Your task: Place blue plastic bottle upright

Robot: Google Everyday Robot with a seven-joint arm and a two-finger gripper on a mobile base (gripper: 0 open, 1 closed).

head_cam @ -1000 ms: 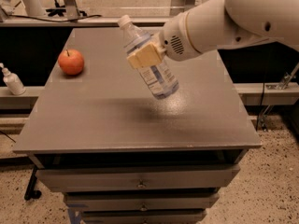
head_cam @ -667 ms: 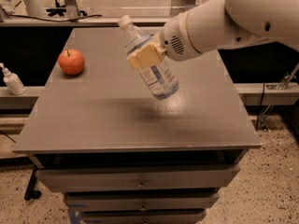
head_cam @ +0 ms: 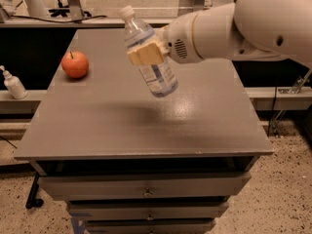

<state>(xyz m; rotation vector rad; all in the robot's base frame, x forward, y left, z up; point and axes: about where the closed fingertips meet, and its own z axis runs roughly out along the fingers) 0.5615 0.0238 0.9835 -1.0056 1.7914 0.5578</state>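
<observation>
The blue plastic bottle (head_cam: 156, 74) is clear with a white cap at its upper left end and a pale blue-and-white label. It hangs tilted above the middle of the grey table (head_cam: 141, 126), cap up and to the left, base down and to the right, not touching the top. My gripper (head_cam: 146, 53) reaches in from the right on the big white arm (head_cam: 243, 26) and is shut on the bottle's upper body; one tan finger pad (head_cam: 145, 55) shows across it.
A red apple (head_cam: 74, 64) stands at the table's far left. A small white pump bottle (head_cam: 13, 84) sits on a low shelf left of the table. Drawers (head_cam: 146, 191) run below the table's front edge.
The held bottle has shifted very slightly to the left; it is tilted slightly less. The apple has not moved.
</observation>
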